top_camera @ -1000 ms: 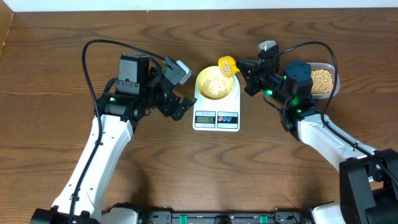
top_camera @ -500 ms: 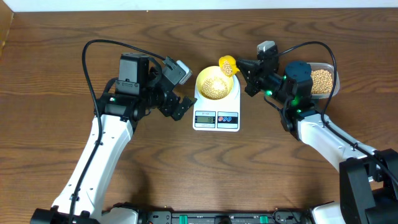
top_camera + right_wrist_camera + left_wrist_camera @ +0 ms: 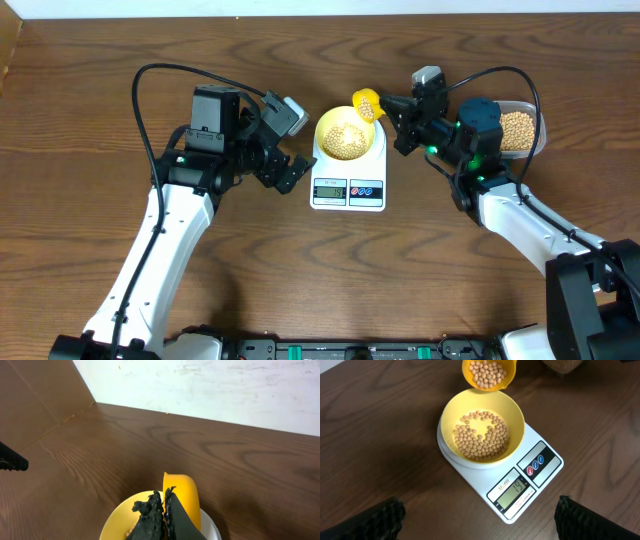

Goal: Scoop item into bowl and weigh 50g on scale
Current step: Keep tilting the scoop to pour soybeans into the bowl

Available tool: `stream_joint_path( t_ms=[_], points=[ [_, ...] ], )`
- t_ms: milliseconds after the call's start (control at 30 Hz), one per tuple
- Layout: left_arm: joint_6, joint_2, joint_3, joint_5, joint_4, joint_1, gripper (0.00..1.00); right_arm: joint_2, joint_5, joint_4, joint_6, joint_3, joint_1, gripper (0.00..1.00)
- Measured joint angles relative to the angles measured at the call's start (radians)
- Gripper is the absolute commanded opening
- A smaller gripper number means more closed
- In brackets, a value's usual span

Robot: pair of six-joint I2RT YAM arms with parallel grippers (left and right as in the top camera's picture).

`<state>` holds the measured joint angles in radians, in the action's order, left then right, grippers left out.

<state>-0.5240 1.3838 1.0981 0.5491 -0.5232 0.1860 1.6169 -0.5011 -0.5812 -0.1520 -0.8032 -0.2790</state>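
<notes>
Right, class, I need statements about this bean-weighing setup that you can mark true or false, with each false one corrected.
1. The bowl sits on the scale. True.
2. The bowl is empty. False: beans lie in its bottom.
3. The scoop carries beans. True.
4. The left jaws grip the scoop. False: they stand open and empty; the right jaws hold it.
5. The clear container sits on the left arm's side. False: it is on the right arm's side.
</notes>
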Motion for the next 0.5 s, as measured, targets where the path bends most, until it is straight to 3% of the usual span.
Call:
stream_joint_path(
  t_ms=[500],
  points=[
    [0.000,0.000,0.000,0.000,0.000,0.000,0.98,0.000,0.000,0.000,0.051,0.000,0.000,0.01]
  ],
)
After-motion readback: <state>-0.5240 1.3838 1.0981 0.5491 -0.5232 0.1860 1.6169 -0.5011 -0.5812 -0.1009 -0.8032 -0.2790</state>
